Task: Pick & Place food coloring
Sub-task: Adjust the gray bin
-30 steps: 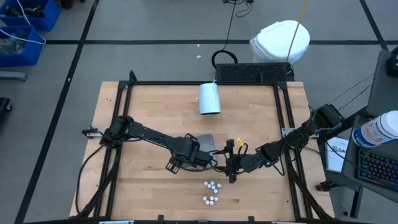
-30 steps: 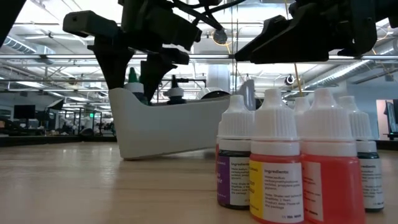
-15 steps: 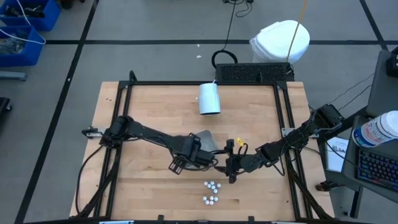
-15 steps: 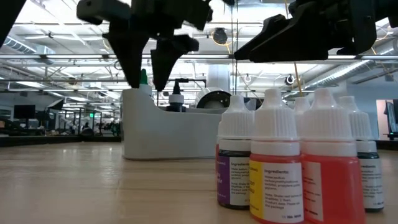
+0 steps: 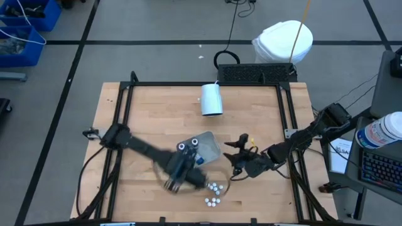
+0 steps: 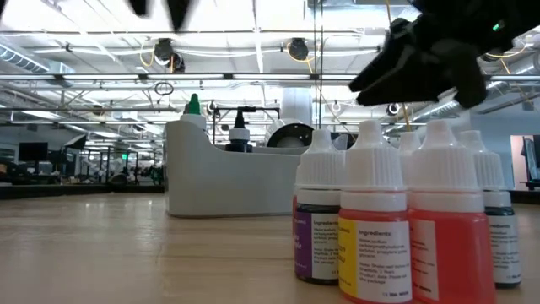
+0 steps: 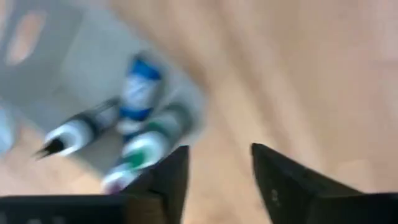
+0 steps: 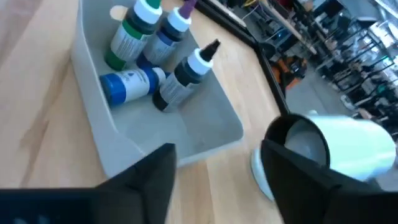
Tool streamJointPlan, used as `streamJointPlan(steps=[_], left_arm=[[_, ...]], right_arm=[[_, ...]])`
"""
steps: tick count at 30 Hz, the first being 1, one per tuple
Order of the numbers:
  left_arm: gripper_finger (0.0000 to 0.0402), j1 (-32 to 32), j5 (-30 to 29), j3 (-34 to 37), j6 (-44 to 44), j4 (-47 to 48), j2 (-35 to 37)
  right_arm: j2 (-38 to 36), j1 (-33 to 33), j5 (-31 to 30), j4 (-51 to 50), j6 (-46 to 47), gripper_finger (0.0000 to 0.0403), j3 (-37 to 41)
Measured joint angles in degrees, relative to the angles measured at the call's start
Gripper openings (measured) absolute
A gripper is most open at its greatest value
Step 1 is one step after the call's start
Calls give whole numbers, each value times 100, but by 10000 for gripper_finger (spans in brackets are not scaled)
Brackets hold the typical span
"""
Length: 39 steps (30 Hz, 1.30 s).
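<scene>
Left gripper (image 5: pixel 202 182) nears bottles (image 5: pixel 213 187), jaws parted, empty.
Right gripper (image 5: pixel 233 164) open; take one bottle squarely, avoid neighbours.

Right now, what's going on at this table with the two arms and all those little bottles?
Two robot arms are sorting food coloring bottles into a gray tray in the middle of the table. Several bottles already lie in the tray. A cluster of small white-capped bottles waits near the table's front edge. The left gripper, holding nothing, is beside that cluster. The right gripper, fingers open and empty, hangs just right of the tray. A white cup lies on its side farther back.
</scene>
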<state>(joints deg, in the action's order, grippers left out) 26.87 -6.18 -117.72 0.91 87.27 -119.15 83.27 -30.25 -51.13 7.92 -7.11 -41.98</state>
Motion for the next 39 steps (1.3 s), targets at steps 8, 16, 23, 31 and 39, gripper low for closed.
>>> streamJointPlan(steps=[8,16,23,31,39], left_arm=[[12,1067,-1516,1135,-1382,-1485,41],[4,1490,-2649,2744,-3870,-2047,35],[3,1644,-3058,3474,-5788,-1996,35],[4,1411,-3182,3815,-6818,-1998,35],[4,1030,-3127,4014,-6873,-2052,35]], right_arm=[[-999,142,592,-308,779,23,763],[-1317,1109,2344,1447,926,3,1958],[-918,1633,3198,2609,931,1,2212],[58,1823,3630,3750,956,0,2191],[770,1852,3643,4455,1275,0,2197]])
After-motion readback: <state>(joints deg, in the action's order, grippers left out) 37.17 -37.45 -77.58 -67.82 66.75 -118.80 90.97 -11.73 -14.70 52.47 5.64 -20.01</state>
